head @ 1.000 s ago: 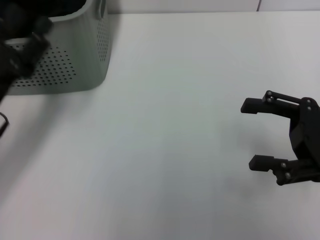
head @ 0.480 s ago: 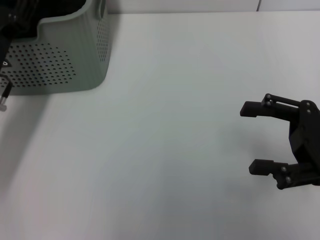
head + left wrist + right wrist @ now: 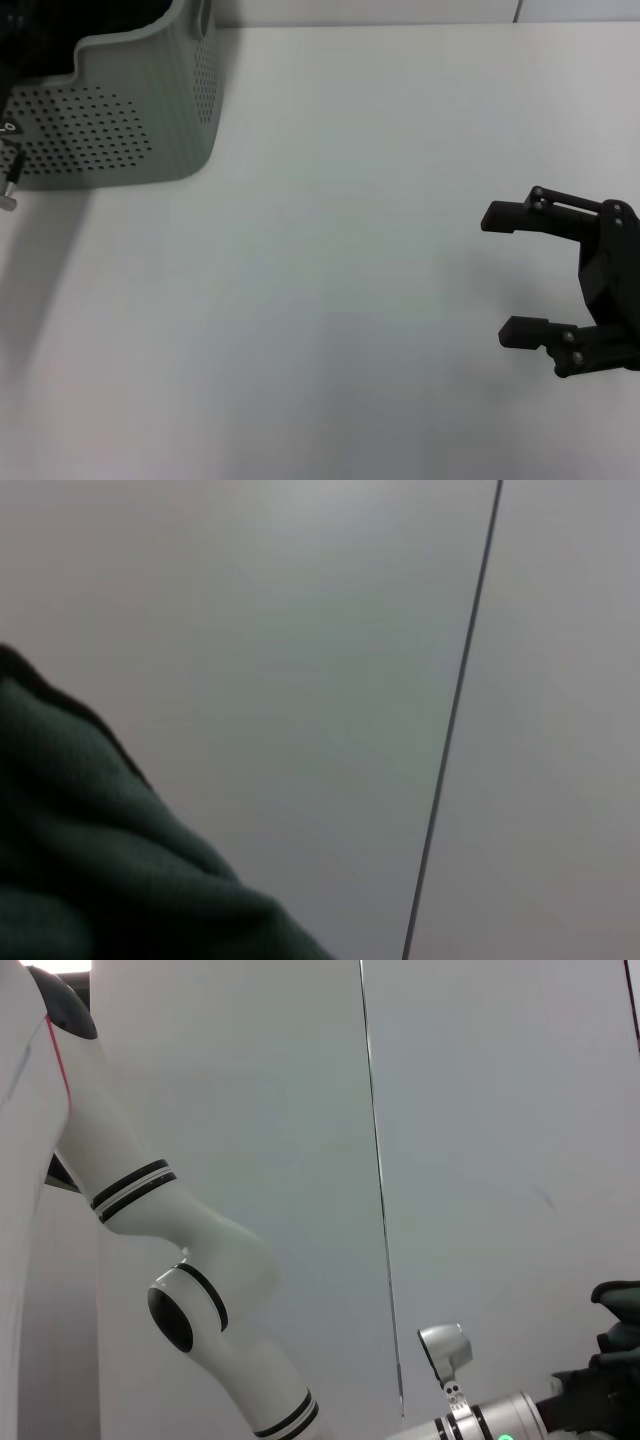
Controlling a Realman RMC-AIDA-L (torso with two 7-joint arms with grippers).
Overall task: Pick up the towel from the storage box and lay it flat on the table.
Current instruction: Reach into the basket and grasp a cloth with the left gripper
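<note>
1. Towel (image 3: 90, 840) is seen in the left wrist view, teal face close to the lens; presumably at the storage box (image 3: 130, 110).
2. Left gripper's grip cannot be told.
3. Right gripper (image 3: 535, 270) is parked, fingers spread, above the table (image 3: 330, 250).
4. Cloth should be lifted clear of the rim before swinging out.
5. Left arm has withdrawn almost out of the head view since a second ago.

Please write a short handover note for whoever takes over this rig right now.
Left gripper: out of the head view at the table's far left by the storage box; its wrist view shows dark teal towel cloth close up, but whether it is gripped cannot be told.
Right gripper: idle above the table on the right, fingers open, holding nothing.
Done: left arm is at the box.
Left: confirm the grasp, bring the towel out over the table and lay it flat.
</note>
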